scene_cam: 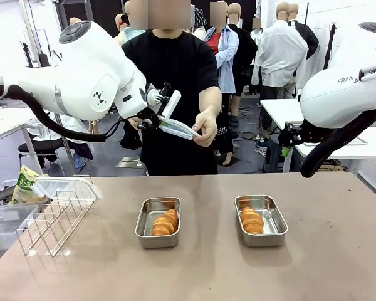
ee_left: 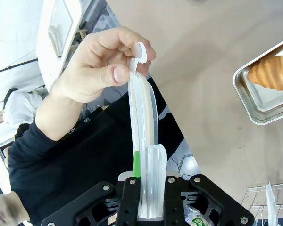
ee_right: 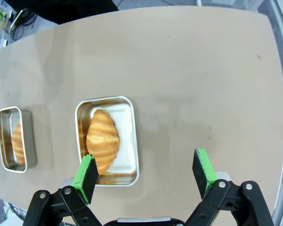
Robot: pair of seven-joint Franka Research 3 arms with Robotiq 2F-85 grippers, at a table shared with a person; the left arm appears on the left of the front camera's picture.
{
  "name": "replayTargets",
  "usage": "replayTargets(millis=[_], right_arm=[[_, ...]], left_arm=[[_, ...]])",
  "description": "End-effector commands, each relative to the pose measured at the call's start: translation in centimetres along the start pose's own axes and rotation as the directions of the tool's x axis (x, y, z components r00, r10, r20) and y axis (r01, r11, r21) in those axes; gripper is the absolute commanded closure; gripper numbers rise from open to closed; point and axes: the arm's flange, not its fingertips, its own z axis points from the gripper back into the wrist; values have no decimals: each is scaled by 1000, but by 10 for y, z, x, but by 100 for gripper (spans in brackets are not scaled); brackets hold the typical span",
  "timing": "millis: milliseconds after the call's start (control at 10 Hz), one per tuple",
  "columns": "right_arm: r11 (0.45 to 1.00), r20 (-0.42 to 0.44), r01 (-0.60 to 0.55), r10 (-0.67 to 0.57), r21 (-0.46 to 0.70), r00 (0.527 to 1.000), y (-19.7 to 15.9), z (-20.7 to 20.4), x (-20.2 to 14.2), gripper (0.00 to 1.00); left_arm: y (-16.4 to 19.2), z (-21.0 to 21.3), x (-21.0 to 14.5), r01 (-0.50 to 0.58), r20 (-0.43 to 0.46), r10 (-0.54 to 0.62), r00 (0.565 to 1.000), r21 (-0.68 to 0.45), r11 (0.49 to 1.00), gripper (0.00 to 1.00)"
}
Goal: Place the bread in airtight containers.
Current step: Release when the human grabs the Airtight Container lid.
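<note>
Left gripper (ee_left: 148,188) is clamped tight on one end of a translucent lid (ee_left: 144,117), with the person's hand (ee_left: 96,66) pinching the far end at 12 o'clock. Right gripper (ee_right: 146,176) hangs wide open with nothing in it. One bread roll (scene_cam: 166,221) sits in the left tin (scene_cam: 144,213), and another roll (scene_cam: 251,219) in the right tin (scene_cam: 274,216).

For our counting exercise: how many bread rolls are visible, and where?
2. The left roll lies in the left tin, the right roll in the right tin, both tins uncovered.
</note>
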Motion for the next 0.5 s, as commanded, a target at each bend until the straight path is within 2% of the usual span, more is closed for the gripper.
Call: replayTargets(millis=[0,400], right_arm=[[1000,-2,2,-2,-1,1000,-1,0,0,0],[1000,-2,2,-2,-1,1000,-1,0,0,0]], left_arm=[[2,3,-2,7,0,-7,1000,10,1000,100],[2,3,-2,7,0,-7,1000,10,1000,100]])
